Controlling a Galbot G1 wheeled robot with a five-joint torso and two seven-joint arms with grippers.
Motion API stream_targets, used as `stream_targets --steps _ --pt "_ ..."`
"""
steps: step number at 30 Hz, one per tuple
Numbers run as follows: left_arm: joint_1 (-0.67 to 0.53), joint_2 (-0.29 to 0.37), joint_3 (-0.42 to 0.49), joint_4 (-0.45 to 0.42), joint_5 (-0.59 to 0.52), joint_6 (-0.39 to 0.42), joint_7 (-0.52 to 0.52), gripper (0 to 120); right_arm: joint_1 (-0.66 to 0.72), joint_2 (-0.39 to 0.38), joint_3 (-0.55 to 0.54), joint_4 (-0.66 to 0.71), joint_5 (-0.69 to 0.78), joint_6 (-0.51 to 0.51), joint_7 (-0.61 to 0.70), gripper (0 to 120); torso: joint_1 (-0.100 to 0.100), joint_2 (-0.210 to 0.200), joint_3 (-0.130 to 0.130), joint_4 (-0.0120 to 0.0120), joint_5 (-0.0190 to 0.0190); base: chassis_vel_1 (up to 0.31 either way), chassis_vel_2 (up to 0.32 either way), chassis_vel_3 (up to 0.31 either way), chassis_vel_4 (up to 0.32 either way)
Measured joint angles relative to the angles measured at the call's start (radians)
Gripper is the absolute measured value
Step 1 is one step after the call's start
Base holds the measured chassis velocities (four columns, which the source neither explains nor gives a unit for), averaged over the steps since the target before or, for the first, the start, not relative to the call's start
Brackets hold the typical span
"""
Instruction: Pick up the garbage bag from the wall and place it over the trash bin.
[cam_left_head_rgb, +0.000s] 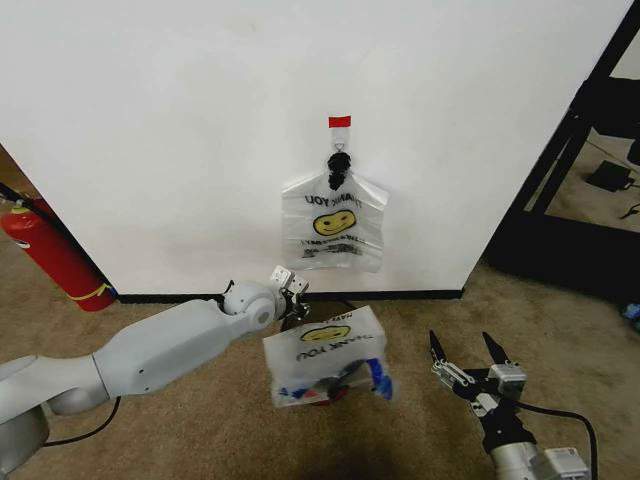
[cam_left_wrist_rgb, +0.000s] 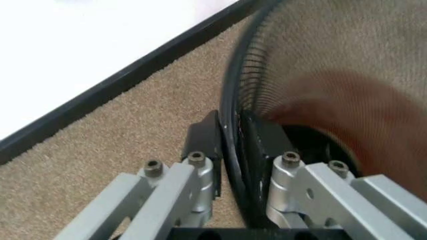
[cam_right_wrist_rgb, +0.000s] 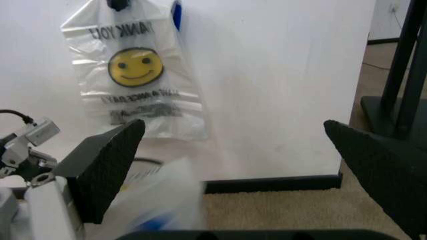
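Below the hook on the wall (cam_left_head_rgb: 150, 120), a bag (cam_left_head_rgb: 325, 365) with a yellow smiley hangs draped over the bin (cam_left_wrist_rgb: 230, 107), which sits on the carpet (cam_left_head_rgb: 200, 430) near the baseboard. From the head view the bag covers nearly all of the bin, with only a bit of red showing at its lower edge. The left gripper (cam_left_head_rgb: 291, 289) sits at the far rim, on the wall side, and the left wrist view shows its fingers (cam_left_wrist_rgb: 200, 145) closed on the black rim, one pad outside and one inside; I cannot tell whether plastic is caught between them. The right gripper (cam_left_head_rgb: 466, 350) hovers high over the carpet, to the right of the bin and apart from it, its two black fingers spread wide with nothing between them. Higher up, a bunch (cam_left_head_rgb: 333, 222) of like bags hangs from the hook by a black tie (cam_left_head_rgb: 337, 170), and a fire extinguisher (cam_left_head_rgb: 45, 250) leans at the left. The relation that matters, as I judge it, is that the bag's free near-right side faces the open right gripper, so that arm is better placed to pull the plastic down over the rim, while the left one pins the far edge. The bag looks thin and slippery, likely to slide off if tugged unevenly.
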Motion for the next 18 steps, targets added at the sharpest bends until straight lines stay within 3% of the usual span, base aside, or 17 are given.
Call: stream_targets --steps 7,18 --pt "0.047 0.016 -0.059 -0.023 -0.041 0.004 -0.029 4 0.019 -0.003 -0.012 -0.003 -0.002 -0.015 0.013 100 0.000 0.000 0.000 0.0000 0.0002 0.000 0.000 0.000 0.000" --pt "0.321 0.075 -0.329 -0.142 -0.083 0.008 -0.100 4 0.038 -0.009 -0.040 -0.011 -0.011 -0.026 0.023 100 0.000 0.000 0.000 -0.0001 0.0005 0.000 0.000 0.000 0.000"
